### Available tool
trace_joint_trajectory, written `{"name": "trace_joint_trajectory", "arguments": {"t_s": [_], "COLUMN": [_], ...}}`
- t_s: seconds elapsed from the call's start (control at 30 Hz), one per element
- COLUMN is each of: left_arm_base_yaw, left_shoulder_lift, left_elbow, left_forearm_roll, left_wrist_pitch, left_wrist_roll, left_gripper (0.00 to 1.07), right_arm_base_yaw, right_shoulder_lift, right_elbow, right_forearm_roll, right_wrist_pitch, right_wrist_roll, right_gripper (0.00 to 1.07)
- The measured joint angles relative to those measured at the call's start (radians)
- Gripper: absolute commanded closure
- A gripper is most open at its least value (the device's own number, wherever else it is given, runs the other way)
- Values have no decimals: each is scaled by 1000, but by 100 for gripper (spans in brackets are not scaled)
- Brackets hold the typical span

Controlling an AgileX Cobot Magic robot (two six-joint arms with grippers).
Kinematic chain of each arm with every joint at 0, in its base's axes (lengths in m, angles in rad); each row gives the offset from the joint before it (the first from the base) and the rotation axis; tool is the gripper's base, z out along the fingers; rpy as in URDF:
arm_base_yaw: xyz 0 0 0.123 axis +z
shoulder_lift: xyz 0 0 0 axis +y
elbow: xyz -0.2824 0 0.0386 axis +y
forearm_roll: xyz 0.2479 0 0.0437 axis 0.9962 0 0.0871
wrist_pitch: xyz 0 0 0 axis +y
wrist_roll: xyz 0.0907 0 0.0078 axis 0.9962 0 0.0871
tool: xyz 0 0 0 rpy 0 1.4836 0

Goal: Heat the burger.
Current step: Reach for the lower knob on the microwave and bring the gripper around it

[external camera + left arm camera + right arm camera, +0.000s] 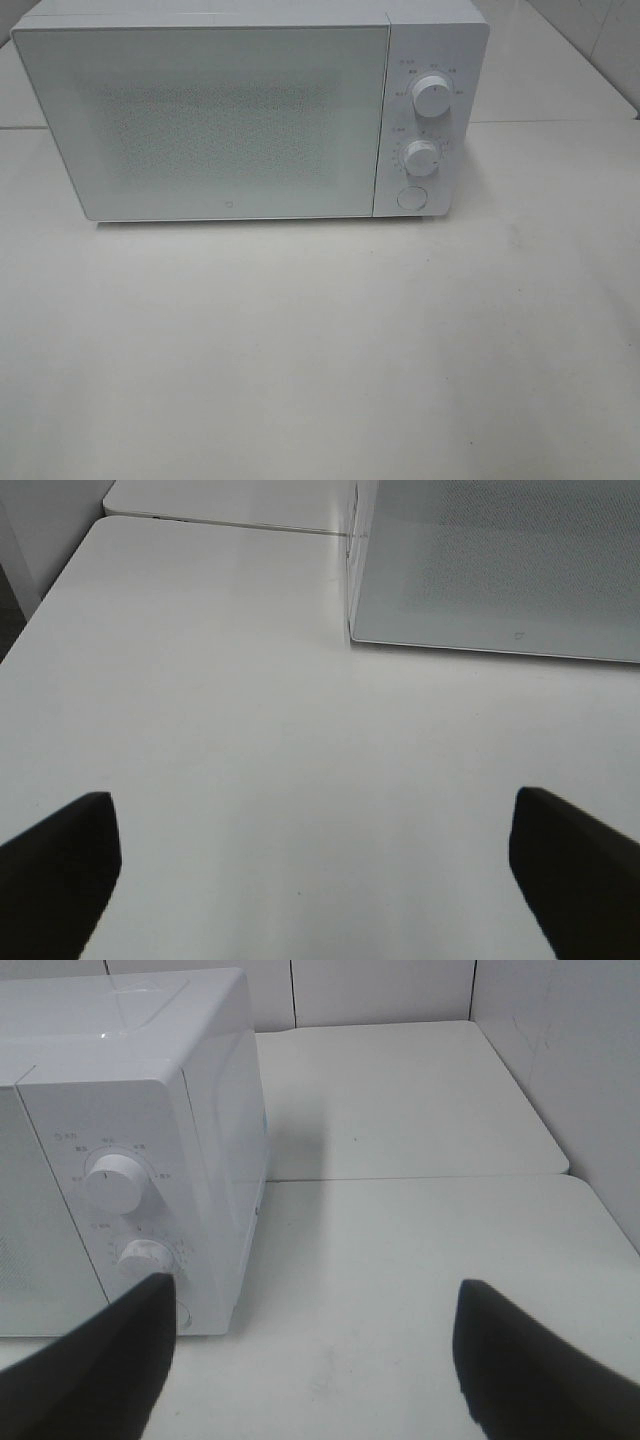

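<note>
- Microwave, white, is seen standing at the far side of a white table, with its door shut and the front turned to the near edge.
- Control panel is placed on the right of the door; an upper knob, a lower knob and a round button are stacked on it from top to bottom.
- Small grey markings are printed around both knobs; they are too small and blurred to be read in any view.
- Tiny logo mark is printed low at the middle of the door; it cannot be read.
- Dotted mesh screen is seen across the door window; nothing behind it can be made out.
- Left gripper is held above bare table, near and to the left of the microwave's left front corner; its two dark fingers are spread wide and nothing is held between them.
- Right gripper is held near the microwave's right side, level with the panel; its fingers are parted wide and nothing is gripped.
- Neither gripper is caught in the high view.
- Burger is not shown in any view; where it lies cannot be told.
- White tiled wall is seen at the far right of the table.
</note>
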Motion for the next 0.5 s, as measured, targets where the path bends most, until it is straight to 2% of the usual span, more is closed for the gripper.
{"name": "trace_joint_trajectory", "arguments": {"t_s": [0.5], "left_arm_base_yaw": [0], "left_shoulder_lift": [0], "left_elbow": [0], "left_forearm_roll": [0], "left_wrist_pitch": [0], "left_wrist_roll": [0], "left_gripper": [9], "right_arm_base_yaw": [0], "right_shoulder_lift": [336], "right_elbow": [8], "right_forearm_roll": [-1], "right_wrist_pitch": [-441], "right_wrist_roll": [-1], "right_gripper": [33]}}
